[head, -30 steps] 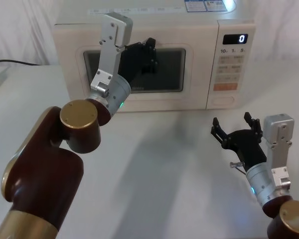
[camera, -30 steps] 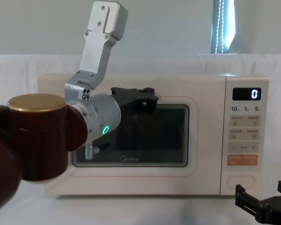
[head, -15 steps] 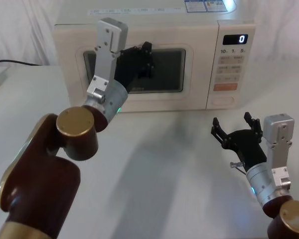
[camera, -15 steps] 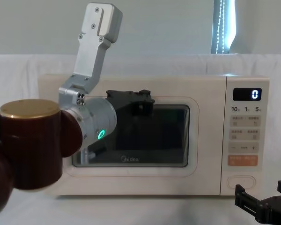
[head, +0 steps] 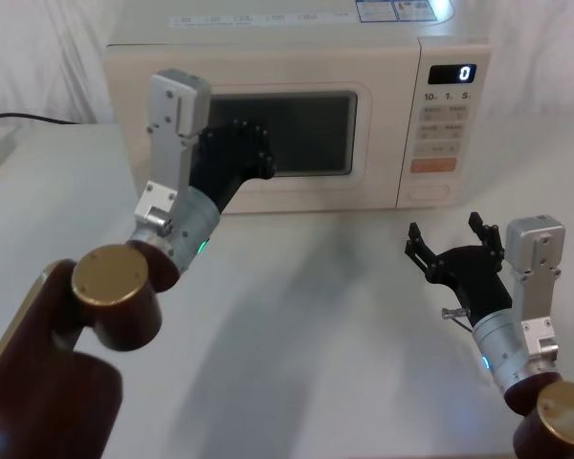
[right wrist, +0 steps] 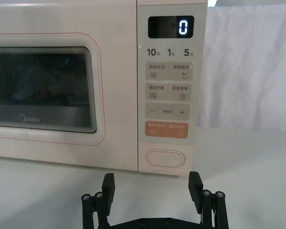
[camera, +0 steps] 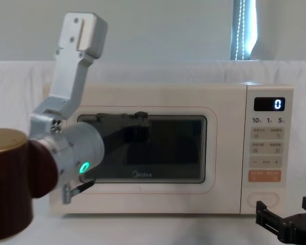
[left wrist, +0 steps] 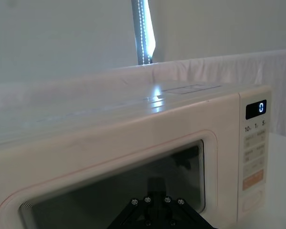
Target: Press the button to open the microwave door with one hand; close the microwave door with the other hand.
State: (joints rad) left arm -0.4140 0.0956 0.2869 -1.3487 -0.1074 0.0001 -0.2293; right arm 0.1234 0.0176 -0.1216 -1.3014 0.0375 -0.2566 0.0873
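Ahead of the left gripper [head: 253, 153], the microwave door [head: 359, 143] sits flush with the cream, smooth, boxy oven; its dark glossy window is a rounded rectangle edged by a thin orange line; the black left fingers are together. Beyond the right gripper [right wrist: 151, 188], low over the white cloth-covered table [head: 316, 316], the button [right wrist: 166, 158] is a wide cream oval with a raised rim, straight ahead under the orange key [right wrist: 166, 130]; the right prongs stand spread, holding nothing; the display [right wrist: 171, 26] reads 0.
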